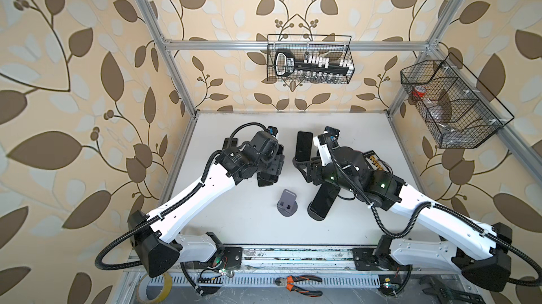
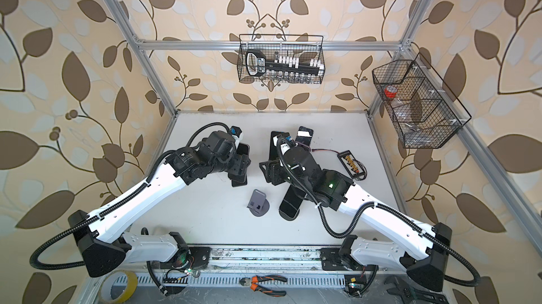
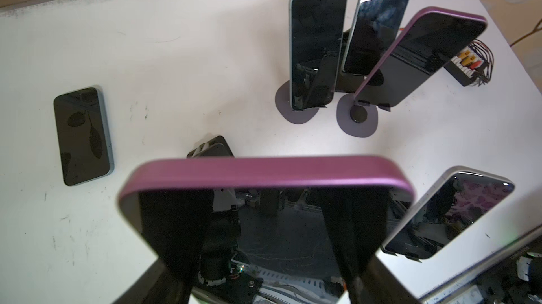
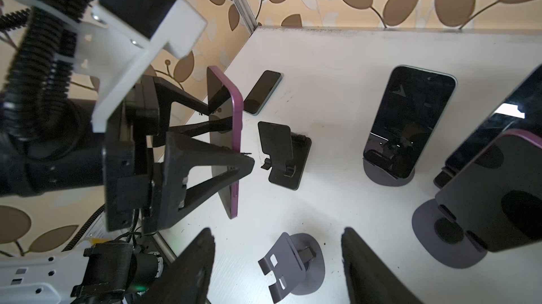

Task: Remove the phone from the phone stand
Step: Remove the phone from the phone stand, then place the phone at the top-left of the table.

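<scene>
The left gripper (image 3: 264, 208) is clamped on a purple-edged phone (image 3: 264, 170), one finger on each long side edge. It holds the phone upright just beside the black phone stand (image 4: 283, 153), whose cradle is empty. The right wrist view shows a narrow strip of white table (image 4: 337, 82) between phone and stand, so the two are apart. Take the top views as a clock face with 12 at the back wall. The held phone is then at about 11 o'clock from the empty grey stand (image 1: 287, 202) near the table's middle, and it is mostly hidden under the left wrist. The right gripper (image 4: 278, 231) has its jaws spread with nothing between them, and it hangs above that grey stand. At 3 o'clock from the grey stand, a silver-edged phone (image 1: 321, 204) leans on a stand of its own. At about 1 o'clock, a teal-edged phone (image 1: 303, 145) stands propped on a round grey base, with a taller dark phone (image 3: 378, 18) just behind it. Another purple phone (image 3: 416, 59) stands tilted on a round base beside them in the left wrist view; in the top views the right arm covers it. A small black connector board (image 2: 352, 164) with coloured wires lies at about 2 o'clock. A flat phone (image 3: 83, 135) lies face up on the table toward 10 o'clock, beyond the left gripper and well apart from the stands.
</scene>
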